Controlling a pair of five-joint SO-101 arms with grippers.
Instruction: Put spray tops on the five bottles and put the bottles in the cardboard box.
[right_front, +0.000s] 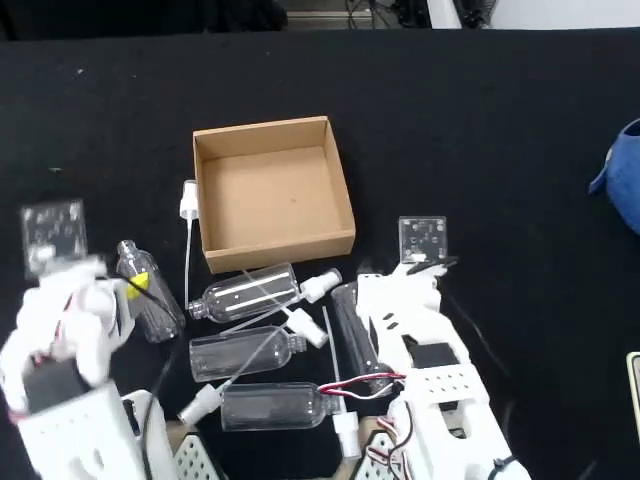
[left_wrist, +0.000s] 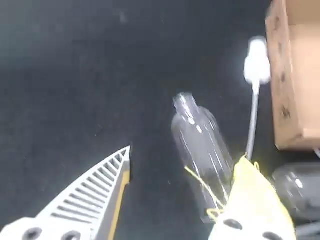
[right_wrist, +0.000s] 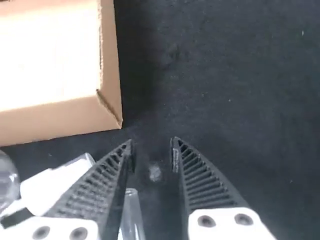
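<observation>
The cardboard box (right_front: 275, 190) sat open near the middle of the black bench (right_front: 500, 120). At its 9 o'clock a loose spray top (right_front: 188, 205) lay just beside the wall, its dip tube running toward 6 o'clock.

At the box's 8 o'clock was an uncapped clear bottle (right_front: 150, 295). It lay between the jaws of the left gripper (left_wrist: 185, 155), which were spread wide. The bottle was close against the yellow-taped jaw and well apart from the other, so nothing was gripped.

At the box's 6 o'clock three more bottles lay on their sides, one below another: the upper bottle (right_front: 245, 293), the middle bottle (right_front: 245, 352) and the lower bottle (right_front: 275, 405). Loose tops cluttered them:
- A second top (right_front: 322, 285) touched the upper bottle's 3 o'clock end.
- A third top (right_front: 305, 328) lay between the upper and middle bottles.
- A fourth top (right_front: 200, 405) sat at the lower bottle's 9 o'clock, its tube slanting across the middle bottle.
- A fifth top (right_front: 345, 435) lay at the lower bottle's 4 o'clock.

A red-and-white wire (right_front: 350, 388) crossed the lower bottle's neck end.

The right gripper (right_wrist: 152, 147) sat at the box's 5 o'clock corner. Its jaws were parted by a narrow gap, with bare cloth between the tips. A blue object (right_front: 622, 185) lay at the bench's 3 o'clock edge.
</observation>
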